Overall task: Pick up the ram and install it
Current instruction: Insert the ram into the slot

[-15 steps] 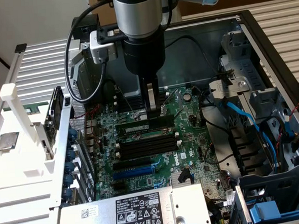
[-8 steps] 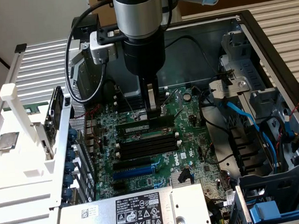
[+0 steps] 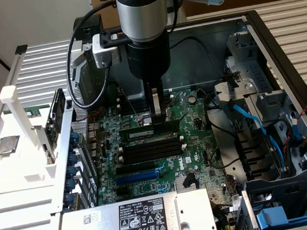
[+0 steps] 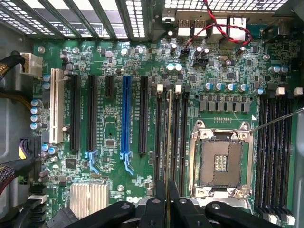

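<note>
The ram (image 3: 139, 132) is clamped between the closed fingers of the gripper (image 3: 158, 117) near the middle of its length. It is held on edge over the bank of black memory slots (image 3: 150, 149) around the middle of the motherboard (image 3: 194, 144), on the side of the bank away from the blue expansion slot (image 3: 141, 174). In the wrist view the stick is seen edge-on as a thin line running out from the gripper, between the CPU socket (image 4: 221, 161) and the expansion slots. Whether its lower edge is already in a slot cannot be told.

The step in hand is judged to be seating. For this to go well, the thin edge is best kept parallel to the chosen slot and centred on it, not over the ridge between two slots. The white end clips (image 4: 160, 88) should be swung outward; their position cannot be made out here. The notch on the ram's lower edge should match the slot's key. Pressure is best applied straight down. With a grip at mid-length, one end may tip, so an even descent at both ends matters.
</note>
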Tool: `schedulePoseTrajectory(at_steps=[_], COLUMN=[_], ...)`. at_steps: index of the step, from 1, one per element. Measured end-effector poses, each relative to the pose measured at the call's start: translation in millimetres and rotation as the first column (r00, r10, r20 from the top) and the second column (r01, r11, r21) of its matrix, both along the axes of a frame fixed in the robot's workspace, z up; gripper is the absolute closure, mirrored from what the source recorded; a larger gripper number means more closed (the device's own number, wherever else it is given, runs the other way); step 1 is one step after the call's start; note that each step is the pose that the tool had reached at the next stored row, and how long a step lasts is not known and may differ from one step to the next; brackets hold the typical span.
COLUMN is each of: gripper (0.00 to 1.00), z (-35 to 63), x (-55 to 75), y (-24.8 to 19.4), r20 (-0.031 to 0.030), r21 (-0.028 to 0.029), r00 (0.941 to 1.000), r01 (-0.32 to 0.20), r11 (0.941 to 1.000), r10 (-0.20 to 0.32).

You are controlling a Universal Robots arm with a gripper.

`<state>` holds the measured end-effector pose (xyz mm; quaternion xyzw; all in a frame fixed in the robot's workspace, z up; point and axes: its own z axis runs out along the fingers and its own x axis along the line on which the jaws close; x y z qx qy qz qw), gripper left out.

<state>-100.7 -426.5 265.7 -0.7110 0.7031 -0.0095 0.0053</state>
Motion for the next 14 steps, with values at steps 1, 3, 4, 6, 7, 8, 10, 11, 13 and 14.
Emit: schedulePoseTrajectory(at_steps=[1,3,4,6,7,8,10,11,13,14], gripper=[0.87,0.87,0.87,0.87,0.87,0.87,0.87,0.87,0.87,0.87], z=[0.0,-0.4,-0.6,-1.0,-1.4,-1.8,-2.2,-2.3,-2.3,-2.4], x=[0.1,0.2,0.2,0.2,0.2,0.2,0.3,0.2,0.2,0.2], y=[-0.2,-0.3,-0.3,-0.3,-0.3,-0.3,-1.8,-3.0,-5.6,-6.9], r20=[-0.0001,0.0001,0.0000,-0.0001,0.0000,0.0000,0.0000,0.0000,0.0000,0.0000], r21=[0.0004,0.0020,0.0032,0.0070,0.0094,0.0116,0.0138,0.0141,0.0142,0.0143], r00=[1.0000,1.0000,1.0000,1.0000,1.0000,1.0000,1.0000,1.0000,1.0000,1.0000], r01=[0.000,0.000,0.000,0.000,0.000,0.000,0.000,0.000,0.000,0.000], r11=[1.0000,1.0000,1.0000,1.0000,1.0000,0.9999,0.9999,0.9999,0.9999,0.9999], r10=[0.000,0.000,0.000,0.000,0.000,0.000,0.000,0.000,0.000,0.000])
